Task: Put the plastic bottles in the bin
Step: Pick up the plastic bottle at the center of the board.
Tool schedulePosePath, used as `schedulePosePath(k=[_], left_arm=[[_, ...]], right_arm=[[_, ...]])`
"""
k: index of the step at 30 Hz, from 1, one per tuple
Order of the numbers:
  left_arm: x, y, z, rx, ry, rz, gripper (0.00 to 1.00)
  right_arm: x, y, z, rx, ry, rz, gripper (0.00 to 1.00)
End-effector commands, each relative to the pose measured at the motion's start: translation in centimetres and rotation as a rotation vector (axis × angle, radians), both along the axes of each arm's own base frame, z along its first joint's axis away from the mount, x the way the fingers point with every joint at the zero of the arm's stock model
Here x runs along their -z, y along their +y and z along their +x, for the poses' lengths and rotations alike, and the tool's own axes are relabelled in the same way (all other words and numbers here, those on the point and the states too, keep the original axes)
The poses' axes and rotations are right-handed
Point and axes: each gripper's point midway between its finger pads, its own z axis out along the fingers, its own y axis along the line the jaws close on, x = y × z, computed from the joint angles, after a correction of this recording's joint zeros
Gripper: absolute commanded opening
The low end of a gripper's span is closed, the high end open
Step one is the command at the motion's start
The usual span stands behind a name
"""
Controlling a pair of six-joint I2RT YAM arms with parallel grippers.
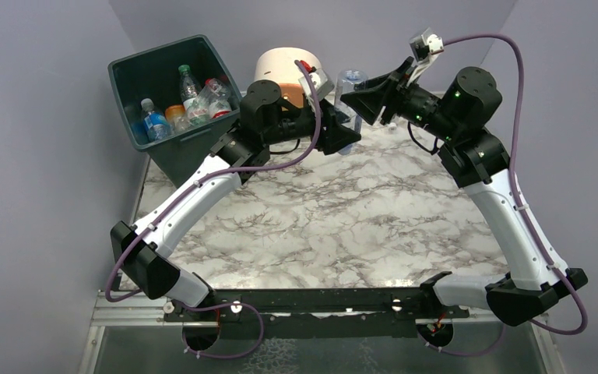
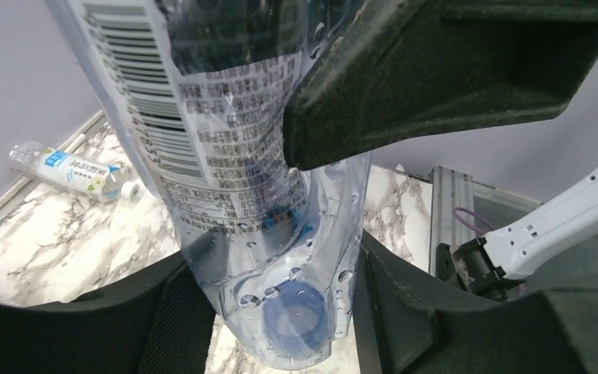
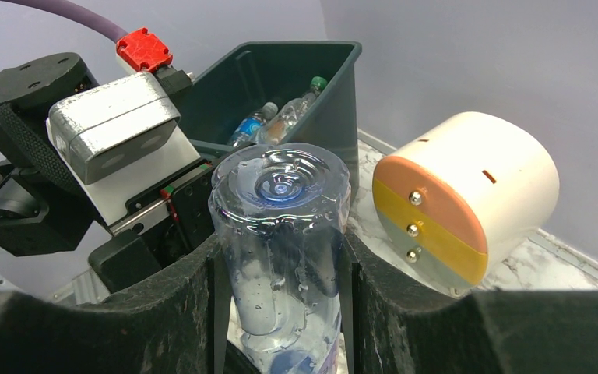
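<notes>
A clear plastic bottle point(image 1: 350, 82) with a blue cap point(image 2: 296, 319) hangs in the air between the two arms, cap end down. My left gripper point(image 1: 341, 136) point(image 2: 280, 312) is shut on its lower end near the cap. Shut on its upper part, near the base, is my right gripper point(image 1: 360, 100) point(image 3: 280, 296). The dark green bin point(image 1: 183, 156) point(image 3: 342, 93) stands at the back left, and several bottles point(image 1: 191, 101) point(image 3: 269, 121) lie inside it. Another clear bottle point(image 2: 70, 171) with a pale label lies on the marble table by the wall.
A round cream drawer unit point(image 1: 280, 66) point(image 3: 467, 195) with orange and yellow fronts stands just behind the grippers, to the right of the bin. Grey walls close in the table on three sides. The marble tabletop point(image 1: 319, 218) lies below the arms.
</notes>
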Motion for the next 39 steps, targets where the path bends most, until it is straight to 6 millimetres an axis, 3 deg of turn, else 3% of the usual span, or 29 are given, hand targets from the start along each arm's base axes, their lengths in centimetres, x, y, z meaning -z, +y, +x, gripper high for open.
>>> schedulePosePath(k=[1, 3, 12, 18, 26, 29, 35, 39], left_arm=[[-0.6, -0.3, -0.6, 0.035, -0.010, -0.002, 0.53], [-0.5, -0.3, -0.5, 0.033, -0.006, 0.000, 0.49], [-0.3, -0.1, -0.1, 0.005, 0.016, 0.016, 0.47], [-0.4, 0.4, 0.3, -0.040, 0.022, 0.025, 0.44], [-0.6, 1.6, 1.1, -0.102, 0.023, 0.029, 0.43], [-0.9, 2.6, 1.7, -0.130, 0.021, 0.027, 0.43], [-1.8, 5.8, 3.5, -0.220, 0.017, 0.023, 0.43], [-2.9, 9.4, 5.5, -0.313, 0.017, 0.011, 0.43]], right_arm=[[-0.1, 0.0, 0.1, 0.016, -0.004, -0.006, 0.37], [0.0, 0.0, 0.2, 0.018, -0.001, -0.006, 0.38], [0.4, 0.0, 0.9, 0.047, 0.024, 0.009, 0.48], [0.5, -0.7, 1.9, 0.115, 0.063, 0.019, 0.69], [0.0, -2.7, 2.4, 0.240, 0.107, 0.050, 0.85], [-1.0, -3.5, 1.8, 0.268, 0.106, 0.081, 0.96], [-2.1, -5.3, 1.0, 0.338, 0.113, 0.125, 0.98], [-2.1, -5.9, 0.8, 0.365, 0.122, 0.135, 0.99]])
